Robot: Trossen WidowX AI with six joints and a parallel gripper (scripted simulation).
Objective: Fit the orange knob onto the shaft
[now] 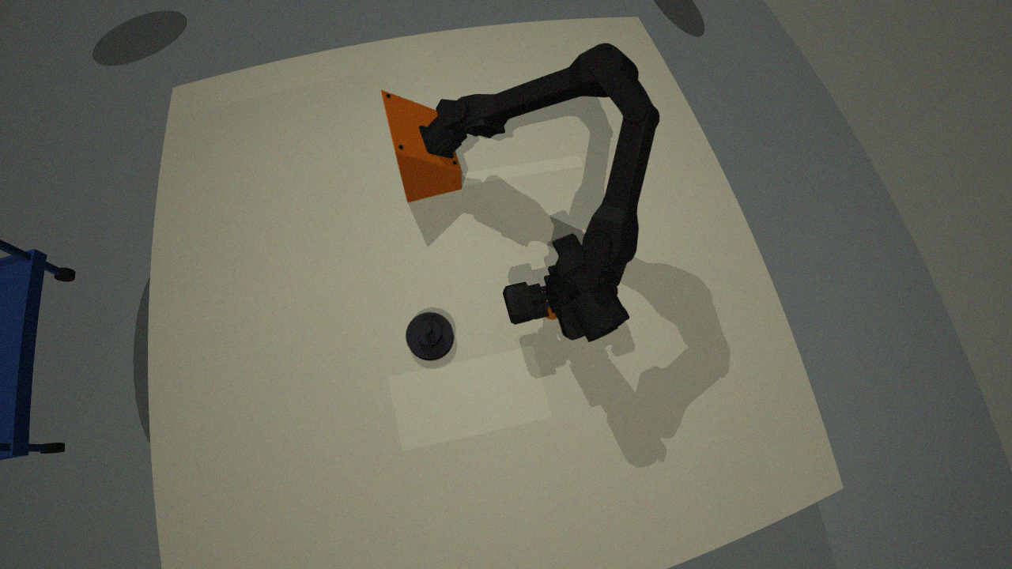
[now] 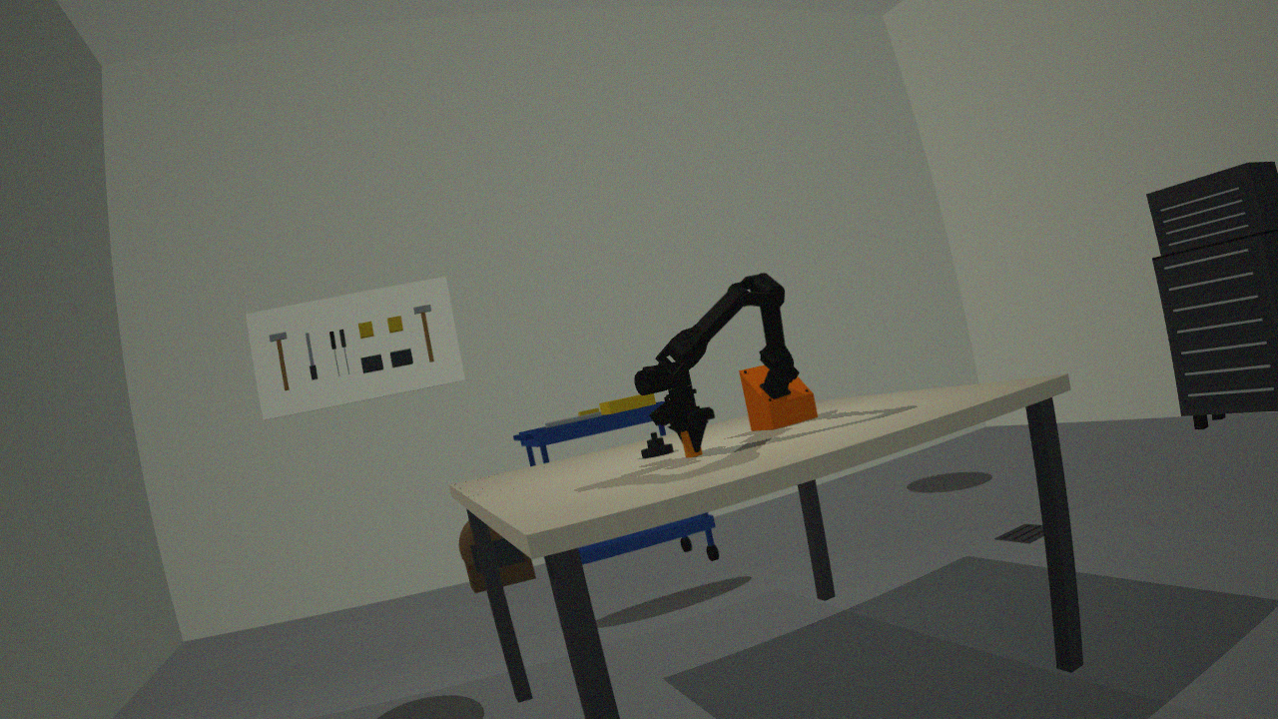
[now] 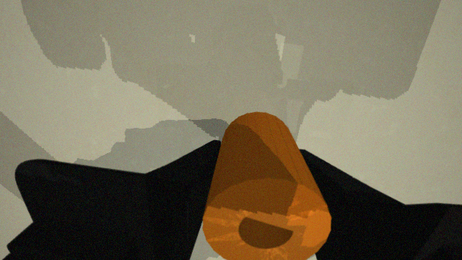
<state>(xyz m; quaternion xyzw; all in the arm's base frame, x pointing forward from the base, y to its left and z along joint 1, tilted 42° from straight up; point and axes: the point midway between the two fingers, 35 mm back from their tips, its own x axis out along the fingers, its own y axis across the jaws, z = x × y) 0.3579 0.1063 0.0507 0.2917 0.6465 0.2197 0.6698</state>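
Observation:
The orange knob is between the fingers of my gripper, which is shut on it. The gripper points down, low over the table. In the wrist view the knob's end with the D-shaped hole faces the camera, the hole's flat side along its upper edge and slightly slanted. Whether the knob touches the table is unclear. The dark round pedestal stands apart from the knob, to its left in the top and exterior views, with the shaft upright and bare. The pedestal is outside the wrist view.
The orange base block carries the arm, at the top in the top view. The arm bends around the right side of the pale table. A blue cart stands beyond the table edge.

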